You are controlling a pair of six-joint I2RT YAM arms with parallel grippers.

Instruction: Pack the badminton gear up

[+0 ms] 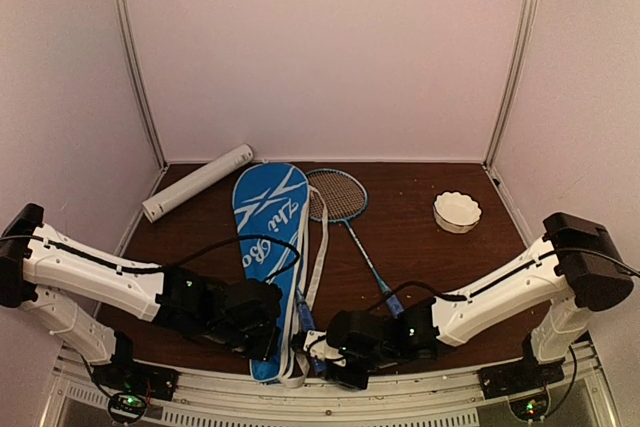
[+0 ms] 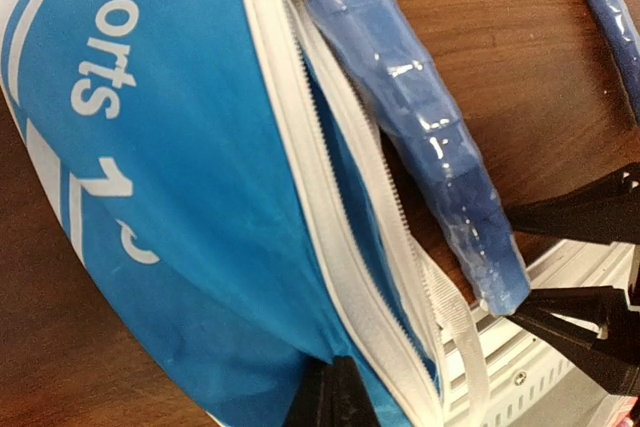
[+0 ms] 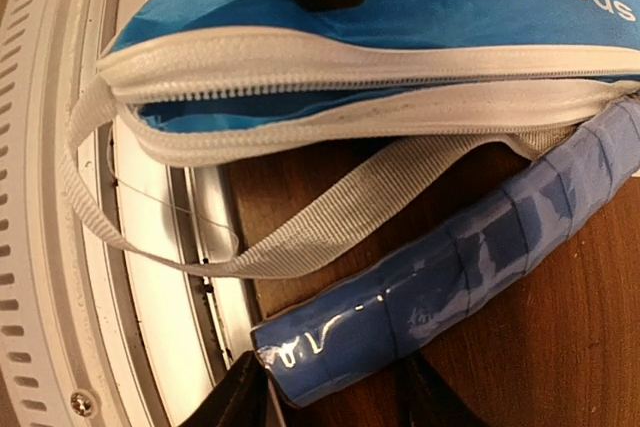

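The blue white-lettered racket bag (image 1: 262,237) lies lengthwise on the table, its zipper open at the near end (image 2: 340,237). One racket is inside it, and its blue handle (image 2: 420,117) sticks out beside the zipper. My left gripper (image 2: 335,395) is shut on the bag's near edge. My right gripper (image 3: 335,387) is closing on the butt end of that handle (image 3: 450,277), one finger on each side. The second racket (image 1: 338,197) lies on the table right of the bag. The long white tube (image 1: 197,182) lies at the back left. No shuttlecocks are in view.
A white scalloped bowl (image 1: 457,212) stands at the back right. The bag's white strap (image 3: 330,217) loops over the table's front edge onto the metal rail (image 3: 60,147). Enclosure walls close in the back and both sides.
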